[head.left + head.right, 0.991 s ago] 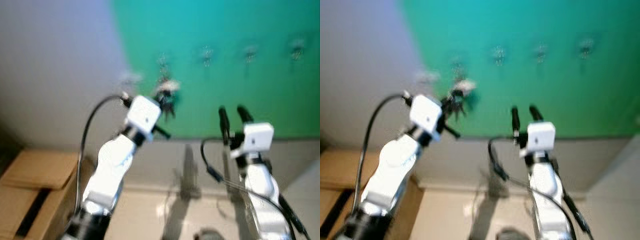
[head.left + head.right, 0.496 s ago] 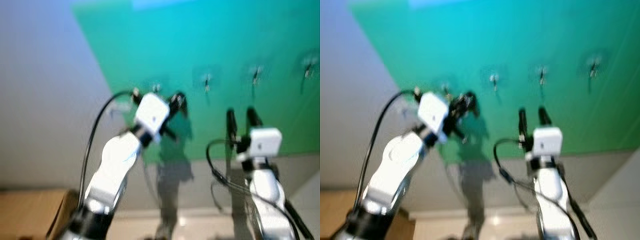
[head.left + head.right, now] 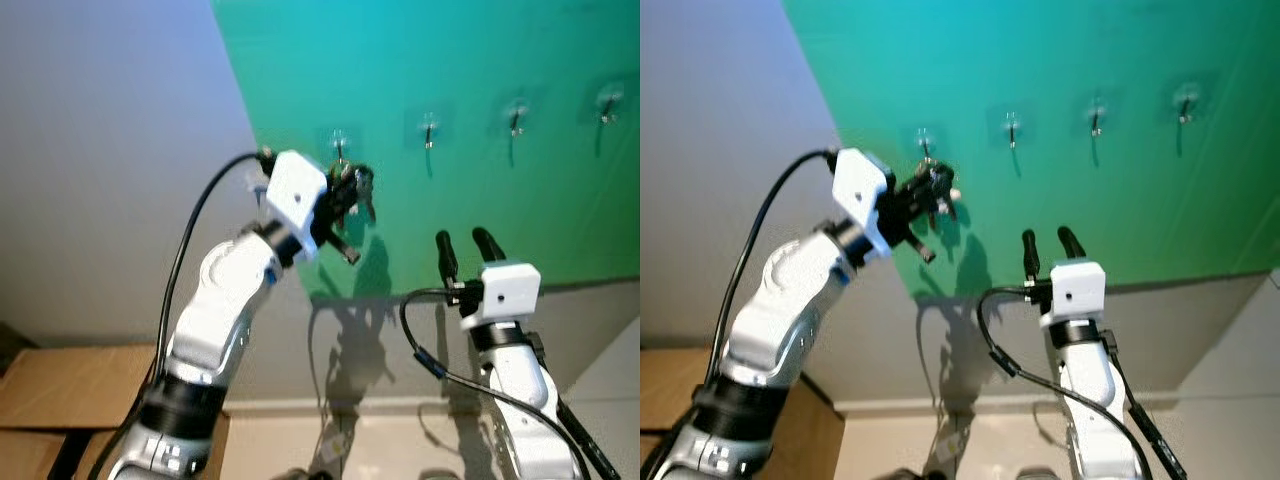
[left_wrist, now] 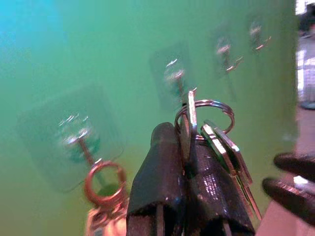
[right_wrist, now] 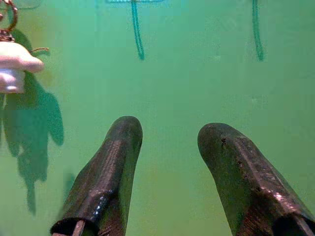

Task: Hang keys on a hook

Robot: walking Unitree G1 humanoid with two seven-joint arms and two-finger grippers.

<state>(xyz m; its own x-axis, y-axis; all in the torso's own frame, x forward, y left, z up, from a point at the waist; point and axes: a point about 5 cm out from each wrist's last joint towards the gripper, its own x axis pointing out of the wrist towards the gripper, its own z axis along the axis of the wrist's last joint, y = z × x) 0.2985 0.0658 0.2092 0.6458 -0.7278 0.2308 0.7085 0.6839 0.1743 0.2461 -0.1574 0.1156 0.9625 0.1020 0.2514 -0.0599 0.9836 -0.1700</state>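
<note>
against the green wall (image 3: 480,60), left gripper (image 4: 184,147) clamps the keys (image 4: 224,147) beside a hook (image 4: 78,140); approach slowly, ring level with hook tip. right gripper (image 5: 170,147) hangs spread, empty.

My two arms were glossy silver-white shells with black joint collars. Each wrist carried a white boxy camera block, and a thick black cable looped off each one. The left gripper (image 3: 350,192) and right gripper (image 3: 462,243) each had two long black fingers (image 5: 106,172), rounded at the tips and faintly textured.
</note>
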